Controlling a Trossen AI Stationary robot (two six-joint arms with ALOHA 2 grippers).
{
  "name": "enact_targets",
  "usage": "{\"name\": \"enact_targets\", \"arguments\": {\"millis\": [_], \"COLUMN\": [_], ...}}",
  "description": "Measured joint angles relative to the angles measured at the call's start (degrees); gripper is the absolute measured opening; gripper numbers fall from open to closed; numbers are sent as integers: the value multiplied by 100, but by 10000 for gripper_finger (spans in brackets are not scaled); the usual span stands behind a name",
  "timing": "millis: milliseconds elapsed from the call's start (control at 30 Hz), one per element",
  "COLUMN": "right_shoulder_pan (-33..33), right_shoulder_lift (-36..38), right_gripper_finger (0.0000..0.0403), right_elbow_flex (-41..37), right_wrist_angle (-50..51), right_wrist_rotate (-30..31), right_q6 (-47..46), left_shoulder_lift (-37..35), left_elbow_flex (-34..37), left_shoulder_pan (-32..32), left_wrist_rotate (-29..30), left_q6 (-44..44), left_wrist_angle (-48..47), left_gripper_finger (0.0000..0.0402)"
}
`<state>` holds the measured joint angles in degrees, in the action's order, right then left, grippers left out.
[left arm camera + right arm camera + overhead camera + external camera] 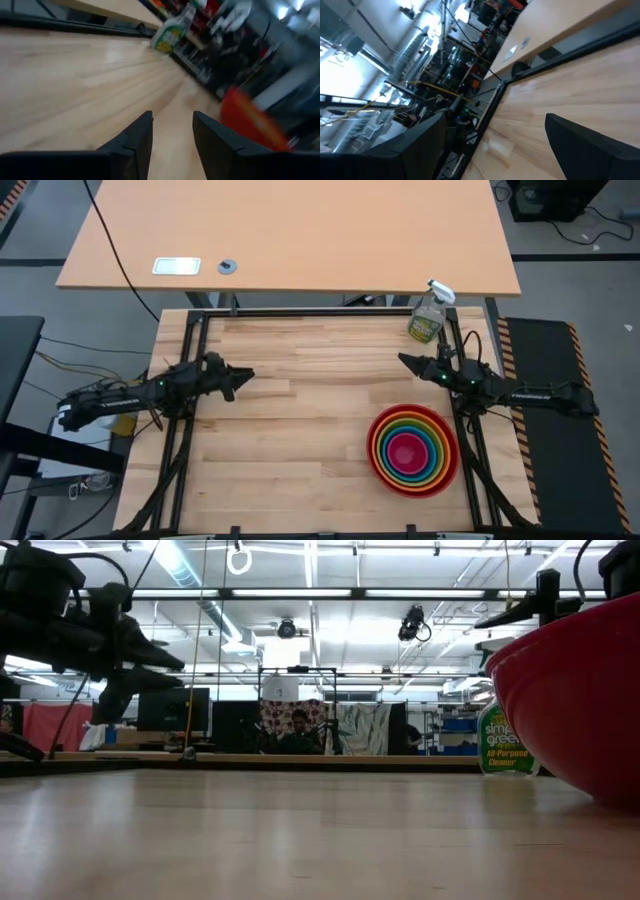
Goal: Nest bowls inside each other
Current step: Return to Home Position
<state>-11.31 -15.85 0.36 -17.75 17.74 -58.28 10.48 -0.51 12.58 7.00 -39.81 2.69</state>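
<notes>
The bowls [412,450] sit nested in one stack on the table, near its right edge and toward the near side. The red one [378,465] is outermost, then rings of orange, green and blue, with the pink one [405,452] in the middle. The red wall [580,690] fills the right of the low view and also shows in the left wrist view as a red bowl [250,122]. My left gripper [245,377] hangs partly open over the table's left side with nothing between its fingers [172,117]. My right gripper [405,361] stands open beyond the stack, at the table's right side, also with nothing between its fingers [495,125].
A clear spray bottle [428,315] stands at the table's far right corner. Black frame rails [190,360] run along the table's sides and far edge. A second tan table [290,240] stands behind. A person [298,730] sits far off in the room.
</notes>
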Motion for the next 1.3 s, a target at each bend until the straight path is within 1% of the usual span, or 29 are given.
{"name": "enact_targets", "arguments": {"millis": [100, 133, 233, 300, 367, 433, 1300], "right_shoulder_pan": [0, 0, 0, 0, 0, 0, 0], "right_shoulder_lift": [0, 1, -10, -38, -38, -38, -38], "right_gripper_finger": [347, 347, 347, 347, 347, 347, 347], "right_elbow_flex": [0, 0, 0, 0, 0, 0, 0], "right_wrist_angle": [71, 118, 585, 738, 793, 807, 694], "right_wrist_rotate": [-72, -175, -700, -894, -930, -935, -935], "right_q6": [4, 271, 2052, 3019, 3617, 3928, 4026], "left_shoulder_lift": [37, 56, 76, 76, 76, 76, 76], "left_elbow_flex": [0, 0, 0, 0, 2, 2, 4], "left_shoulder_pan": [0, 0, 0, 0, 0, 0, 0], "left_wrist_rotate": [-8, -6, -6, -6, -6, -6, -6], "left_q6": [968, 1209, 1586, 1643, 1643, 1646, 1648], "left_wrist_angle": [-92, -82, -83, -83, -83, -83, -80], "left_gripper_finger": [142, 142, 142, 142, 142, 142, 142]}}
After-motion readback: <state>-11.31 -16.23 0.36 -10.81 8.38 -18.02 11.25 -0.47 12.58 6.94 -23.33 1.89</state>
